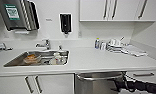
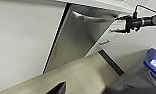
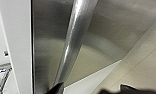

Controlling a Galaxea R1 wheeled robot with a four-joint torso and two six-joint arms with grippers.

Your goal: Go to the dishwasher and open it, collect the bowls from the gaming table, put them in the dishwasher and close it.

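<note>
The dishwasher [image 1: 97,86] sits under the white counter, with a brushed steel front and a bar handle [image 1: 99,77]. A dark gap shows between the handle and the counter edge. My right gripper [image 1: 122,80] comes in from the right and sits at the handle's right end. In the left wrist view the right gripper [image 2: 117,24] has its fingers spread beside the door's [image 2: 79,37] top corner. In the right wrist view the handle [image 3: 74,40] runs close past one dark fingertip [image 3: 56,88]. A dark tip [image 2: 59,88] of my left gripper hangs over the beige floor. The gaming table and bowls are out of view.
A steel sink [image 1: 14,61] with dishes in it is set in the counter [image 1: 99,60] at left, with a tap [image 1: 45,44] behind. Bottles and clutter [image 1: 114,45] stand at the back right. White cabinet doors [image 1: 31,85] flank the dishwasher. A blue object [image 2: 154,63] lies low by the robot.
</note>
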